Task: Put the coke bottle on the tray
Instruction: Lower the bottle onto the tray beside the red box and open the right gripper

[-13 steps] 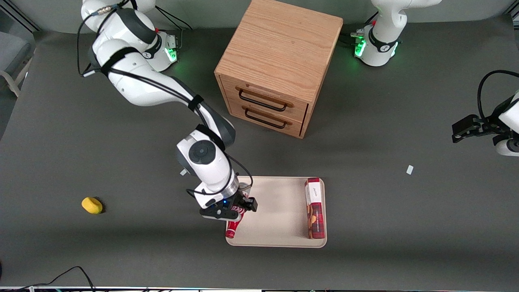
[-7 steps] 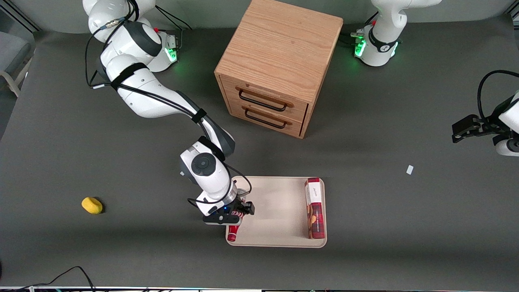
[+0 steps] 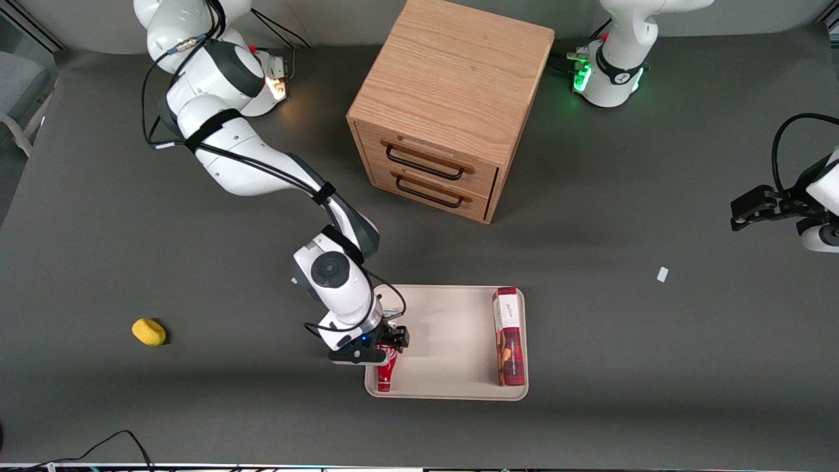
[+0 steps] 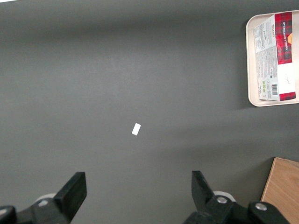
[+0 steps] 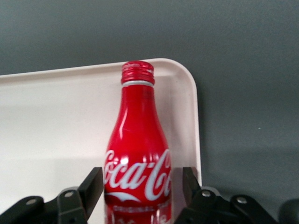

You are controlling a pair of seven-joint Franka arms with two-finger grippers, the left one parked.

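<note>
The coke bottle point(image 3: 385, 375) point(image 5: 138, 149) is slim and red with white script. It lies on the beige tray point(image 3: 446, 341) point(image 5: 56, 121), close to the rim in the corner nearest the front camera, at the working arm's end. Its cap end points toward that corner. My gripper point(image 3: 389, 346) point(image 5: 141, 179) hovers over the bottle's body and is open. One of its black fingers point(image 5: 95, 186) stands on each side, and a narrow gap shows beside the bottle.
A red-and-white snack box point(image 3: 509, 344) point(image 4: 275, 56) lies along the tray's edge toward the parked arm. A wooden drawer cabinet point(image 3: 452, 98) stands farther from the front camera. A yellow object point(image 3: 149, 332) lies toward the working arm's end. A white scrap point(image 3: 663, 275) sits on the mat.
The gripper came down and opened, letting go of the bottle. The bottle's camera-side end moved from over the tray's rim to inside the tray.
</note>
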